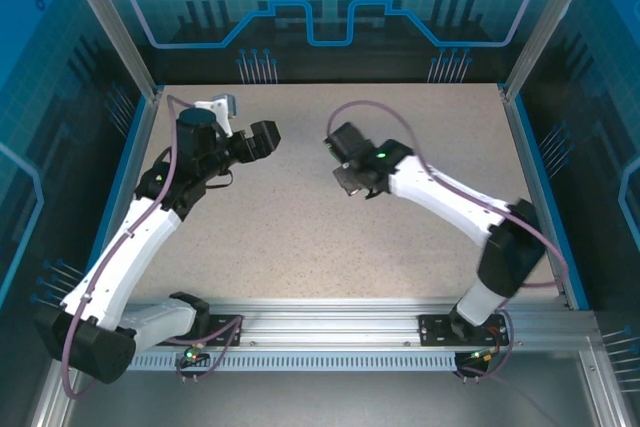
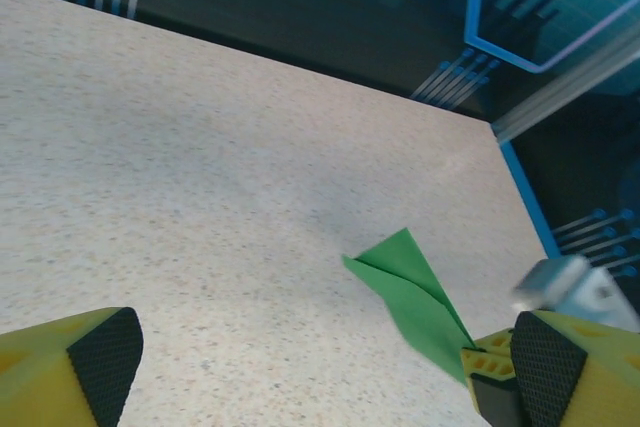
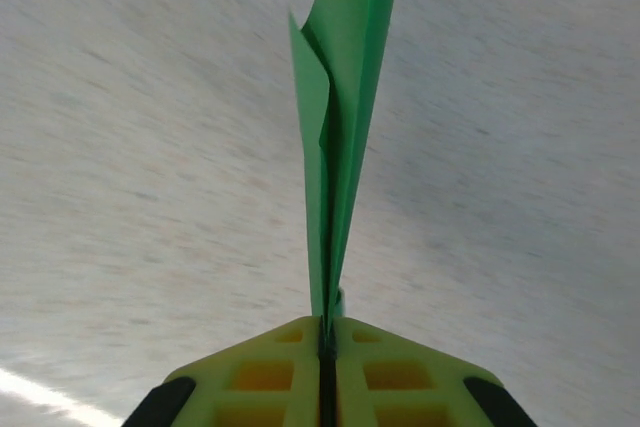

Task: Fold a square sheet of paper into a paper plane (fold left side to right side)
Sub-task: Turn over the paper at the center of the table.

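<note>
The bright green paper plane (image 3: pixel 340 117), a slim pointed dart with a centre crease, sticks out edge-on from my right gripper (image 3: pixel 327 332). That gripper's yellow jaws are shut on the plane's narrow nose end. In the left wrist view the paper plane (image 2: pixel 415 297) reaches up and left over the table from the right gripper's yellow fingers (image 2: pixel 487 364). It casts a soft shadow on the surface. My left gripper (image 2: pixel 325 367) stands wide open to the left of the plane, with nothing between its pads. From above, the left gripper (image 1: pixel 265 137) and right gripper (image 1: pixel 350 179) face each other mid-table.
The speckled beige table (image 1: pixel 300 247) has blue-edged side rails and a dark back wall (image 1: pixel 330 57). In the left wrist view the table's right edge (image 2: pixel 525 197) runs close behind the plane.
</note>
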Controlling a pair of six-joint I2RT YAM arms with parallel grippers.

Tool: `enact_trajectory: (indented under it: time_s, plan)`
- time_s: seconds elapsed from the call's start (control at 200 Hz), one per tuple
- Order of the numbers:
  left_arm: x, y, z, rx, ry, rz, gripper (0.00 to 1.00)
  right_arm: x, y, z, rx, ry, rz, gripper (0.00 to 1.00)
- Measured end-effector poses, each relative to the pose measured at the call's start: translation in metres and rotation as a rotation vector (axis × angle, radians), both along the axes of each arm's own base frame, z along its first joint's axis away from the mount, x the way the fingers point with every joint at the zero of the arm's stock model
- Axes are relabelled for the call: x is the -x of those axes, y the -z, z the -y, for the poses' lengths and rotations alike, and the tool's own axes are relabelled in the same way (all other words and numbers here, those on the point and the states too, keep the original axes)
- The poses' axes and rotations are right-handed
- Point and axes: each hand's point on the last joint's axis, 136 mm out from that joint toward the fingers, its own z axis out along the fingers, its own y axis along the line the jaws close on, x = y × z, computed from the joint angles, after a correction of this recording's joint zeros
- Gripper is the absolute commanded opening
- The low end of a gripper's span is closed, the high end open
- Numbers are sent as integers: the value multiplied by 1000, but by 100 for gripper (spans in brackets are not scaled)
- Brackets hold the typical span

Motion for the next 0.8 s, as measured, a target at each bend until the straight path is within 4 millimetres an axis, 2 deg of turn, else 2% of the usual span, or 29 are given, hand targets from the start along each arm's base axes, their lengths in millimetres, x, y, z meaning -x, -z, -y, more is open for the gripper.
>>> enact_trajectory:
  time_s: [0.09, 0.18, 0.345, 0.455, 0.535, 0.8]
  plan:
    - [3, -2, -9, -17, -41, 9, 99, -4, 27, 8, 261, -1, 5, 9]
    - [5, -6, -15, -25, -65, 21, 99, -4, 46, 13, 460, -22, 7, 9]
    - [6, -3, -19, -36, -85, 18, 99, -8, 66, 9, 652, -65, 19, 10]
    - [6, 0, -19, -40, -85, 7, 99, -7, 81, 5, 701, -95, -1, 12]
    - [6, 1, -19, -41, -85, 5, 99, -4, 94, 3, 708, -116, -38, 18]
    - [3, 10, -18, -50, -83, -25, 99, 11, 120, -12, 583, -161, -158, 48]
